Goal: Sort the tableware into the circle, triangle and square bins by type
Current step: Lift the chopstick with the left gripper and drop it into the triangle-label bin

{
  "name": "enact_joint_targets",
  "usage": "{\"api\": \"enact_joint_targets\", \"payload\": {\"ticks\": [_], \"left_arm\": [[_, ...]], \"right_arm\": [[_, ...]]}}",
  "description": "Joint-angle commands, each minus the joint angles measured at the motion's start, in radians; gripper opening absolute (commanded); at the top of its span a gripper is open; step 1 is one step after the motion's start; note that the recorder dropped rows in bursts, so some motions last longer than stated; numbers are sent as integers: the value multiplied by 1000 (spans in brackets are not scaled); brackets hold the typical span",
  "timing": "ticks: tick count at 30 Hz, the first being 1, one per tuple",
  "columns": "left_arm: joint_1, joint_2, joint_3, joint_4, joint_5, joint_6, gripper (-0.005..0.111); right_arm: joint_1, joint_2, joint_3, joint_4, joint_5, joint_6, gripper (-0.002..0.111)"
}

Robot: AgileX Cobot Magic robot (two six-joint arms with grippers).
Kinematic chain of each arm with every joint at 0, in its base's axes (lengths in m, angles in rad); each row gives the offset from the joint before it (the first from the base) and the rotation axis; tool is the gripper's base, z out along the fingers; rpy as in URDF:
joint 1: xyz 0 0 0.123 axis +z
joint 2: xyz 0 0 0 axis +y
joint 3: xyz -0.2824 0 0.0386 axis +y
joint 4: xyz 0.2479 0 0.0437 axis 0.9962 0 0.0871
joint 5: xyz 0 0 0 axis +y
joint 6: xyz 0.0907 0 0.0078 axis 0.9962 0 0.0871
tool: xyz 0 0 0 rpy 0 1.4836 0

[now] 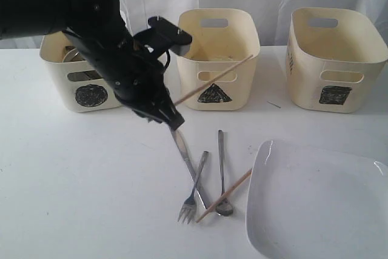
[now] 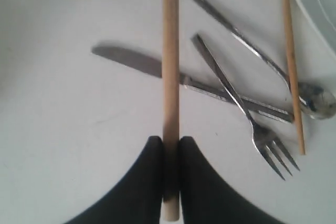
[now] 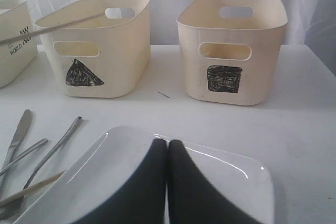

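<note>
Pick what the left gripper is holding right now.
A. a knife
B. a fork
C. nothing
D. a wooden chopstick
D: the left gripper is clamped on a wooden chopstick, while the fork and knife lie on the table.

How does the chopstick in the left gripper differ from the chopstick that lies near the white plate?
The held chopstick is clamped in the left gripper, above the table; the lying chopstick is free on the table. The held chopstick slants toward the triangle bin; the lying chopstick rests flat between the cutlery and the white plate. Both are plain wooden sticks of like colour.
</note>
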Motion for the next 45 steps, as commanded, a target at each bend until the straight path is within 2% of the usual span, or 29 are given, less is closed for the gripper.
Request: {"api": "enact_joint_targets", "payload": {"ticks": [1, 7, 22, 28, 36, 45], "left_arm": [[18, -16, -66, 36, -70, -9, 0], [31, 73, -182, 70, -92, -1, 0], [31, 331, -487, 71, -339, 1, 0], [66, 436, -576, 71, -410, -9, 0], [127, 516, -622, 36, -421, -55, 0], [127, 520, -622, -5, -428, -55, 2]], "right_arm": [[-4, -6, 6, -1, -8, -4, 0], [-4, -6, 6, -1, -8, -4, 0], [-4, -6, 6, -1, -8, -4, 0], [-4, -6, 6, -1, -8, -4, 0], [-4, -6, 6, -1, -8, -4, 0], [-4, -6, 6, -1, -8, -4, 0]]}}
